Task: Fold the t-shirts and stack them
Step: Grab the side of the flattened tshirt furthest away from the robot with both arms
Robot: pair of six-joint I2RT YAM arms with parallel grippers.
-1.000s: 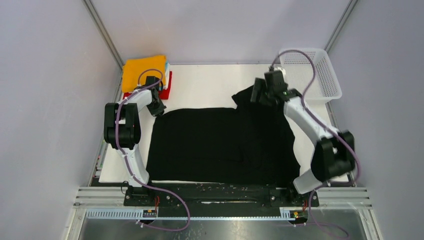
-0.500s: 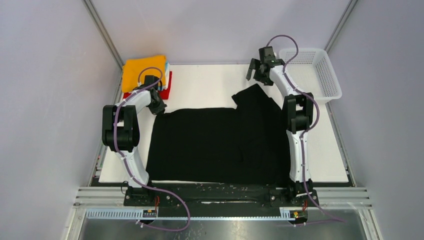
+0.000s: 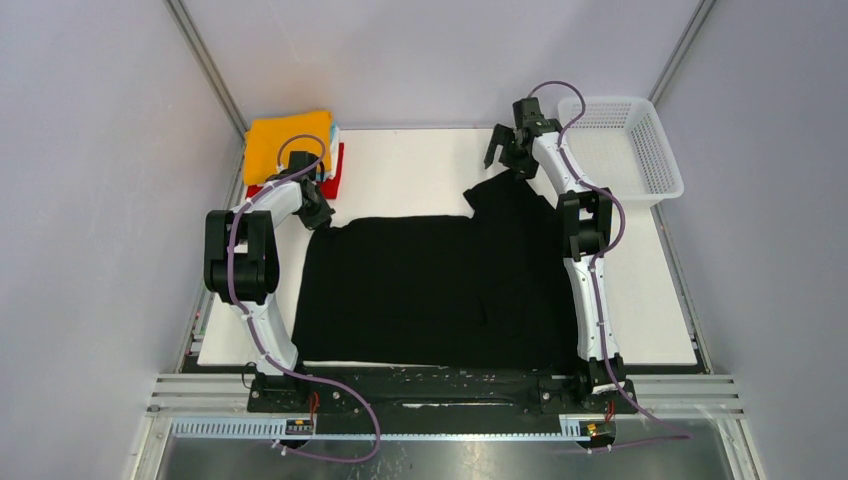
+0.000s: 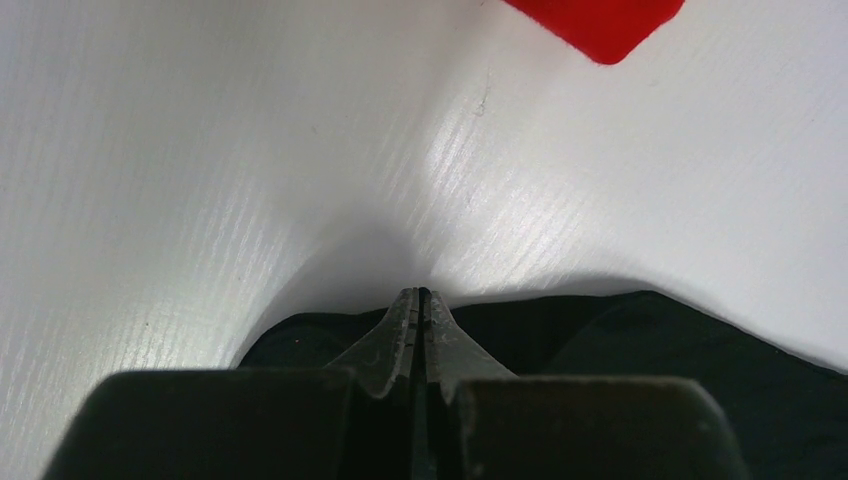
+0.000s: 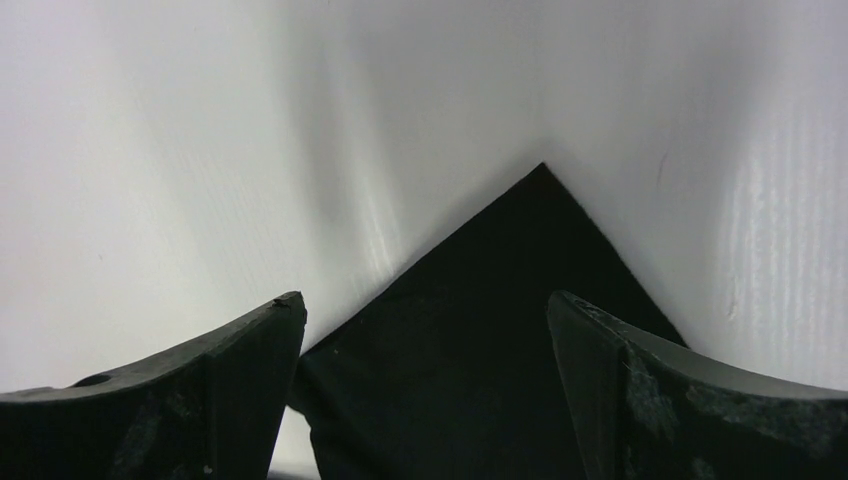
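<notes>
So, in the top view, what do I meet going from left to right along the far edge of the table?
Stack of folded t-shirts, orange on top → right end effector, open → white mesh basket.

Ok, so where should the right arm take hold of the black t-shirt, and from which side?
Pinch the pointed far-right corner of the black t-shirt, coming straight down from above. It lies flat on the white table as a free tip, and the right gripper hangs over it, jaws open either side.
</notes>
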